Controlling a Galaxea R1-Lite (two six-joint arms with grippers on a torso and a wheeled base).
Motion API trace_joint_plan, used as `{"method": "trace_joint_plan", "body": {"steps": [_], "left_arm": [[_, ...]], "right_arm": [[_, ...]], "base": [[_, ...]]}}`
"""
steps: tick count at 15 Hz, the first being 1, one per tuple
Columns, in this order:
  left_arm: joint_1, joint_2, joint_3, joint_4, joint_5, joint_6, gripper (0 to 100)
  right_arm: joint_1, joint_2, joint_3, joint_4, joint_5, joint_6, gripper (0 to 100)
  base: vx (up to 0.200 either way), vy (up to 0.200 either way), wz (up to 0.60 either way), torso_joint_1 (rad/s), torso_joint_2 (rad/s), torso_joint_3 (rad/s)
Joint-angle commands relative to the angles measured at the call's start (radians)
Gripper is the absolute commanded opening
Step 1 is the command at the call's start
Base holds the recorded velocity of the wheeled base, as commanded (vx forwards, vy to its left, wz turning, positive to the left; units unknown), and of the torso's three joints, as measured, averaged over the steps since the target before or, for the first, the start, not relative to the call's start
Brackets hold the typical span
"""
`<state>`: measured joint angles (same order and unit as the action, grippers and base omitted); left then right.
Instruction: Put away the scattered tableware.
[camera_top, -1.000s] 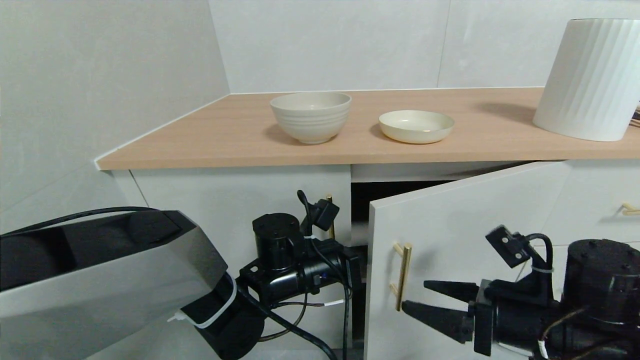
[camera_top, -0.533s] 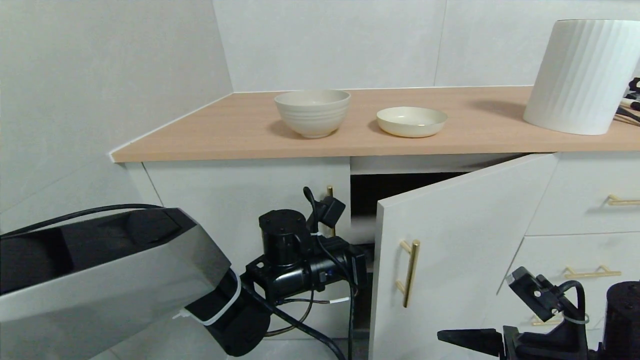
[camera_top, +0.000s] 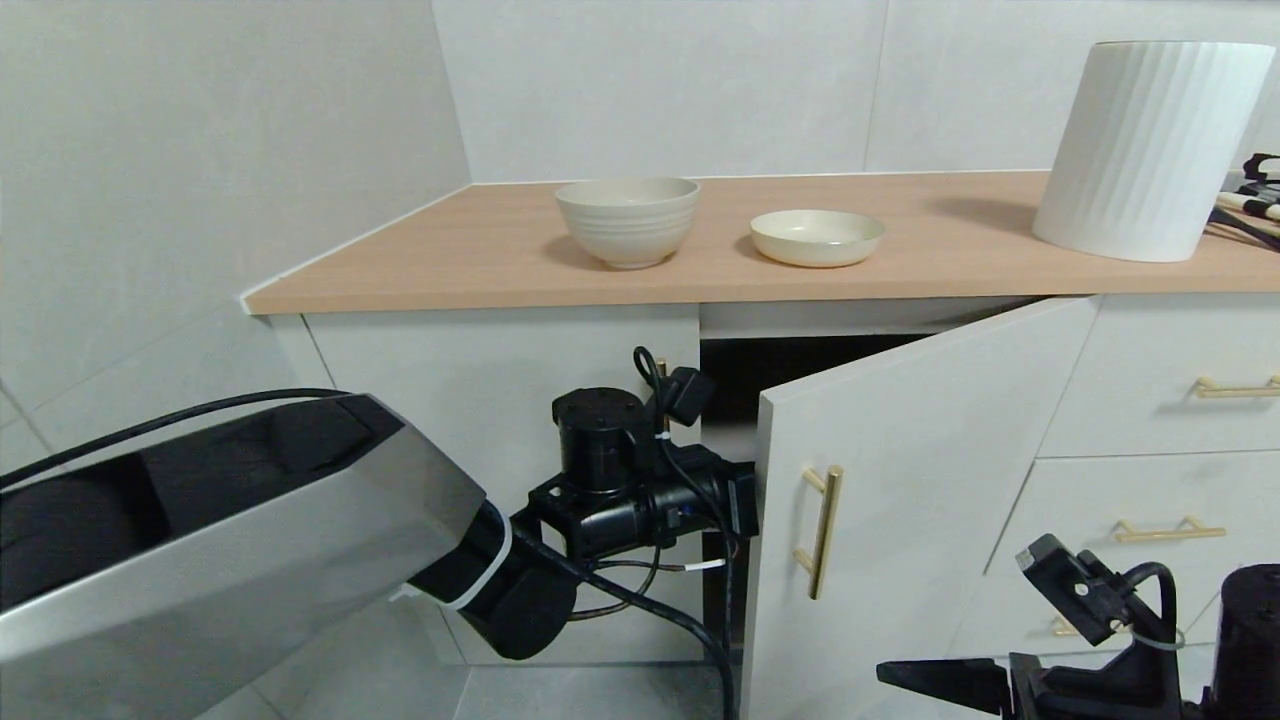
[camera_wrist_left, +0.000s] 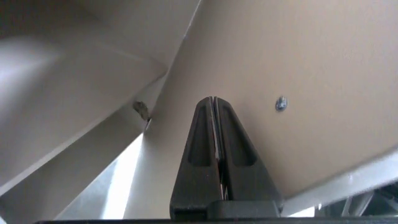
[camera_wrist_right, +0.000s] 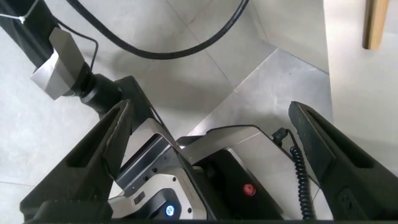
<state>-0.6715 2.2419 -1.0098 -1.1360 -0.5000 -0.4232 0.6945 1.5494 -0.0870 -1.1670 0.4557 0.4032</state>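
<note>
A cream ribbed bowl (camera_top: 627, 220) and a shallow cream dish (camera_top: 817, 237) stand side by side on the wooden countertop (camera_top: 480, 270). Below them a white cabinet door (camera_top: 900, 470) stands partly open. My left arm (camera_top: 640, 495) reaches into the gap at the door's edge. My left gripper (camera_wrist_left: 213, 99) is shut on nothing, its tip against the door's inner face. My right gripper (camera_wrist_right: 210, 109) is open wide and empty, low at the front right, below the door handle (camera_top: 825, 530); one finger (camera_top: 935, 673) points left.
A tall white ribbed container (camera_top: 1150, 150) stands on the right of the counter, with utensils (camera_top: 1250, 200) beyond it. Drawers with gold handles (camera_top: 1235, 385) lie right of the door. A tiled wall closes the left side. The right wrist view shows grey floor tiles (camera_wrist_right: 261, 81).
The head camera has shifted, so the whole scene sits differently. My right gripper has moved from beside the door handle to the bottom right. The left arm stays at the door's edge.
</note>
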Motion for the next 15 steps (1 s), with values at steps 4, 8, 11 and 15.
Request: {"method": "trace_joint_plan", "body": {"steps": [4, 8, 11, 15], "left_arm": [[-0.007, 0.004, -0.021, 0.015, 0.001, 0.000, 0], [-0.007, 0.010, -0.084, 0.081, 0.001, 0.000, 0], [-0.007, 0.010, -0.087, 0.091, 0.001, 0.000, 0], [-0.010, 0.015, -0.107, 0.108, 0.003, 0.000, 0]], "right_arm": [[0.014, 0.000, 0.001, 0.000, 0.000, 0.000, 100], [0.020, -0.003, 0.003, 0.000, 0.000, 0.000, 100], [0.020, -0.005, 0.003, 0.000, 0.000, 0.000, 100], [0.020, -0.005, 0.003, 0.000, 0.000, 0.000, 100]], "base": [[-0.200, 0.000, 0.00, 0.007, 0.00, 0.000], [-0.050, 0.000, 0.00, 0.001, 0.00, 0.002], [0.000, 0.000, 0.00, 0.000, 0.00, 0.000], [-0.150, 0.000, 0.00, 0.002, 0.00, 0.001]]}}
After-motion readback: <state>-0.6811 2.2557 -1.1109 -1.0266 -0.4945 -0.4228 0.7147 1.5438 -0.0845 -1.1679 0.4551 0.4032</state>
